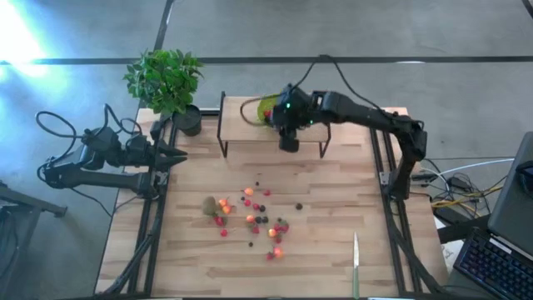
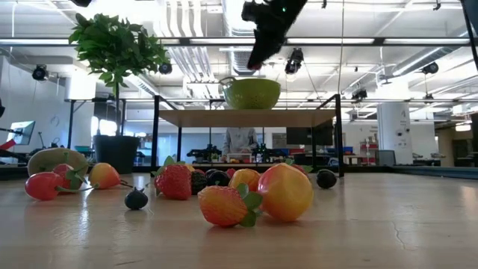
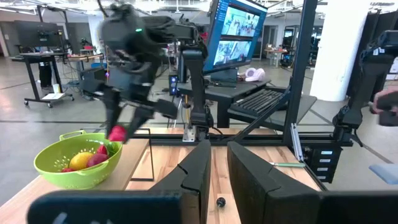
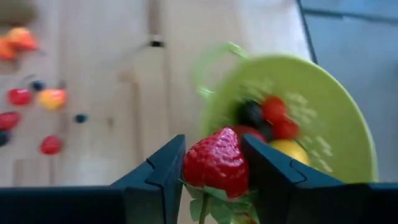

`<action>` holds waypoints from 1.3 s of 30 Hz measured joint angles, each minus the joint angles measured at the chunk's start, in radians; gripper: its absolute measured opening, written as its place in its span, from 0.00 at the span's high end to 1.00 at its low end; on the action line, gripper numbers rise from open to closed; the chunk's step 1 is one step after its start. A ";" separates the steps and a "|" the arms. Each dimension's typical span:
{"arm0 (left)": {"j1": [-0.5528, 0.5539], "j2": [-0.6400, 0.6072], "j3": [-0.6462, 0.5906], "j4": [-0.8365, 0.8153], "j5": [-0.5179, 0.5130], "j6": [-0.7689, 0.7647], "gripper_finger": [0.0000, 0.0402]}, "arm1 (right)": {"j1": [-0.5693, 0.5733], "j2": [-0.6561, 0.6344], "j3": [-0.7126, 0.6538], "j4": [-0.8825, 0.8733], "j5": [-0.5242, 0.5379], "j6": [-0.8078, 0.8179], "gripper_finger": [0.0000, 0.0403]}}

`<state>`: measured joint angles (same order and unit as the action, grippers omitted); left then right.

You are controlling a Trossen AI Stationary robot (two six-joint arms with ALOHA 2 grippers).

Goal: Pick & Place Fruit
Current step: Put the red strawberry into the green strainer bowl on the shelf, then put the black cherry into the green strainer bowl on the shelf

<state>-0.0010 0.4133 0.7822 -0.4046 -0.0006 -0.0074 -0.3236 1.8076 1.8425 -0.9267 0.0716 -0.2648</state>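
My right gripper (image 4: 213,144) hangs above the raised shelf (image 1: 241,133), just on the near side of the lime-green bowl (image 1: 265,110), shut on a red strawberry (image 4: 216,163). The bowl stands on the shelf and holds a few fruits (image 4: 273,121). Several small fruits (image 1: 254,218) and a brown kiwi (image 1: 210,205) lie scattered on the table's middle. My left gripper (image 1: 171,157) waits at the table's left edge, slightly open and with nothing in it. My right gripper pinches the strawberry's two sides (image 4: 189,165) between its two fingers. The berry's green leaves (image 4: 211,202) point back toward the gripper. The fingers slant down from above. The strawberry (image 3: 117,132) is lifted clear, higher than the bowl's rim (image 3: 74,140).
A potted plant (image 1: 166,79) stands at the far left corner beside the shelf. A slim knife (image 1: 356,260) lies near the table's front right. Dark frame rails (image 1: 387,167) run along both sides of the table.
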 joint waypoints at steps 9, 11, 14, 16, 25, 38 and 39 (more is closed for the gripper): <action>0.000 0.000 0.000 0.000 0.000 0.000 0.84 | -0.128 0.006 -0.022 0.047 -0.001 0.078 0.69; 0.000 0.000 0.000 0.000 0.000 0.000 0.84 | -0.142 0.006 -0.023 0.046 -0.001 0.087 0.67; 0.001 0.000 0.000 0.000 0.000 0.000 0.84 | -0.152 0.006 -0.029 0.046 -0.001 0.098 0.65; 0.001 0.000 0.000 0.000 0.000 0.000 0.84 | -0.153 0.006 -0.036 0.046 0.004 0.098 0.65; 0.001 0.000 0.000 0.000 0.000 0.000 0.84 | -0.169 0.007 -0.067 0.046 0.038 0.102 0.67; 0.001 0.000 0.000 0.000 0.000 0.000 0.84 | -0.168 0.006 -0.068 0.046 0.061 0.107 0.51; 0.001 0.000 0.000 0.000 0.000 0.000 0.84 | -0.168 0.005 -0.068 0.045 0.061 0.107 0.51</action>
<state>-0.0002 0.4133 0.7822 -0.4046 -0.0004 -0.0074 -0.4911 1.8129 1.7743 -0.8816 0.1327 -0.1576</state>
